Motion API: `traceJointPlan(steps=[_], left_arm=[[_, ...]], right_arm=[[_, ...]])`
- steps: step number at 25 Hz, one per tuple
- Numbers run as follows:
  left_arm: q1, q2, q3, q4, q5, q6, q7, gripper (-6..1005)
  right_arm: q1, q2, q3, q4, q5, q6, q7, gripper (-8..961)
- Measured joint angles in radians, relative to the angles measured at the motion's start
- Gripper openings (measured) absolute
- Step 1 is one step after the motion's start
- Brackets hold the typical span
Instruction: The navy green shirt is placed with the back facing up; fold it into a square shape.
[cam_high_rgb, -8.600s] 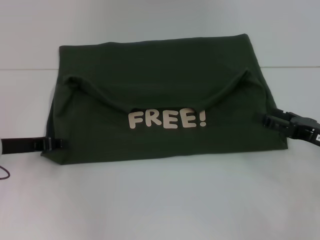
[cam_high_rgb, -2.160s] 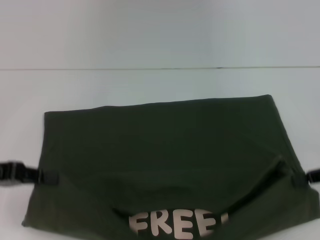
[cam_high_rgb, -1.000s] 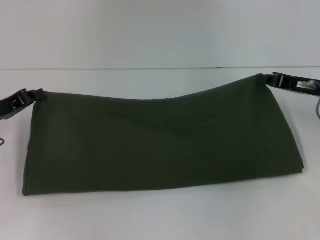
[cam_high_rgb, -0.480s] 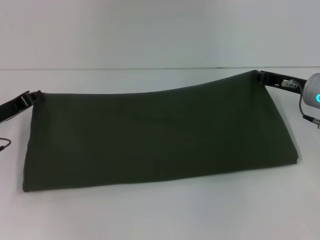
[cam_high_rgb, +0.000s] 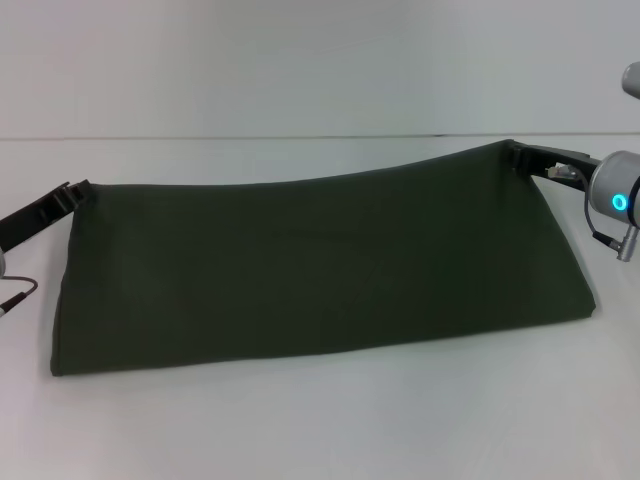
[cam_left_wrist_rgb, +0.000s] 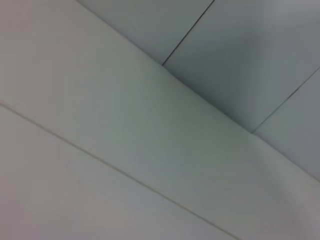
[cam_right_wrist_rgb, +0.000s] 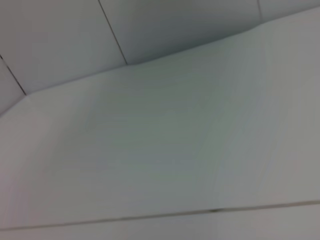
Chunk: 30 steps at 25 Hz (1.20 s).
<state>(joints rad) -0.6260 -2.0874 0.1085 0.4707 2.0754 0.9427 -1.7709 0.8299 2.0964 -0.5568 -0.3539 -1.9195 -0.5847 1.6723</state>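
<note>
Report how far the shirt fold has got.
Done: the navy green shirt lies on the white table as a wide band with its plain side up, no lettering showing. In hand: the left gripper and right gripper sit at the band's two far corners, the right corner raised. Left: it is much wider than deep, so it needs side folds to make a square.

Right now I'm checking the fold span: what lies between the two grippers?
In the head view, only the navy green shirt spans from the left gripper at its far left corner to the right gripper at its far right corner.
</note>
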Motion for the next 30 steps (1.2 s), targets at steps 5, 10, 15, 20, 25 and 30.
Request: traceJointPlan(steps=[5, 10, 15, 20, 25, 30], left_arm=[[-0.006, -0.012, 0.000, -0.010, -0.015, -0.035, 0.028, 130], [-0.007, -0.039, -0.001, -0.012, -0.083, -0.091, 0.067, 134], [-0.001, -0.070, -0.003, -0.028, -0.215, -0.157, 0.142, 138], [0.010, -0.069, -0.006, -0.071, -0.348, -0.155, 0.290, 141], [0.052, -0.040, 0.030, -0.055, -0.318, -0.017, 0.238, 320], [0.128, -0.017, 0.081, 0.043, -0.177, 0.204, 0.010, 554]], right_arm=[[0.008, 0.002, 0.000, 0.034, 0.079, 0.038, -0.083, 122], [0.009, 0.002, 0.000, 0.055, 0.194, 0.044, -0.210, 146], [0.010, 0.002, 0.000, 0.073, 0.281, 0.040, -0.299, 245], [-0.023, -0.003, 0.000, 0.068, 0.321, -0.036, -0.301, 344], [-0.091, -0.016, -0.035, 0.018, 0.282, -0.261, -0.300, 596], [-0.180, -0.022, -0.169, -0.067, 0.221, -0.502, -0.327, 789]])
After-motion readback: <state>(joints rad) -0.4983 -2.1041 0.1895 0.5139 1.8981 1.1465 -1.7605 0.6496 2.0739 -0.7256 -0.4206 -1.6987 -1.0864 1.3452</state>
